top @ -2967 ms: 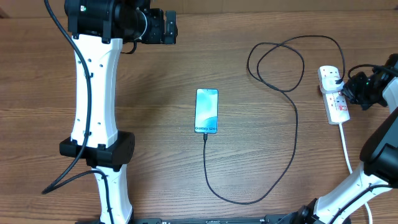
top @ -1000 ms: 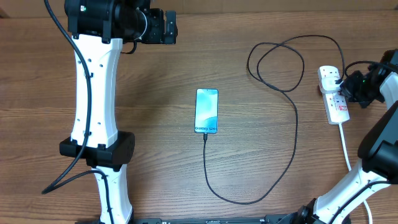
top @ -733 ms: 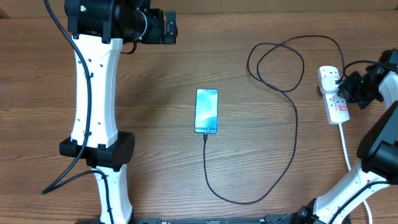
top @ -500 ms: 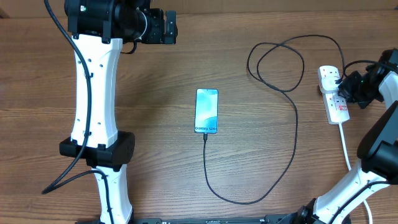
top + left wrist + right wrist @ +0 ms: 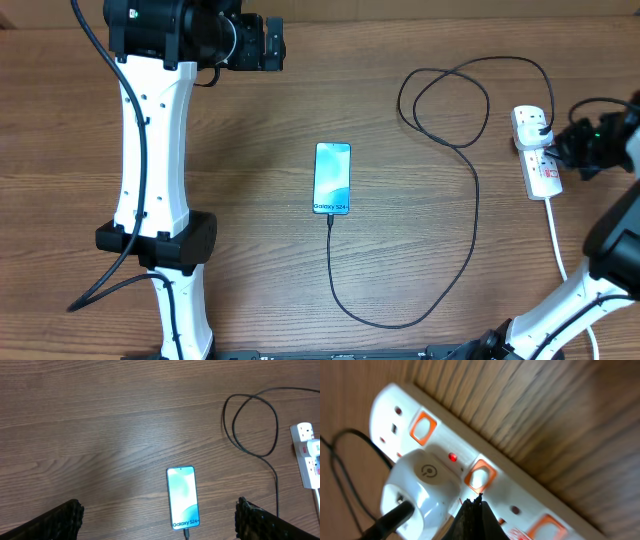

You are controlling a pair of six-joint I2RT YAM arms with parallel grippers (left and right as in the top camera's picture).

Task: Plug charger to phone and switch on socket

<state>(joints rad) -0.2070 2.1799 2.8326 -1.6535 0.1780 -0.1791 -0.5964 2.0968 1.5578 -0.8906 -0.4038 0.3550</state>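
Hanging far L, L gripper spread wide, holding nothing, well apart from phone. Phone flat mid-table, screen up, long axis far-near, port end toward robot. Charger plugged in there; cable curves R, loops at far side, ends at socket. Socket long axis approx far-near, cord leaving near end. R gripper pinched closed on nothing, tip at edge of lit switch; contact unclear.
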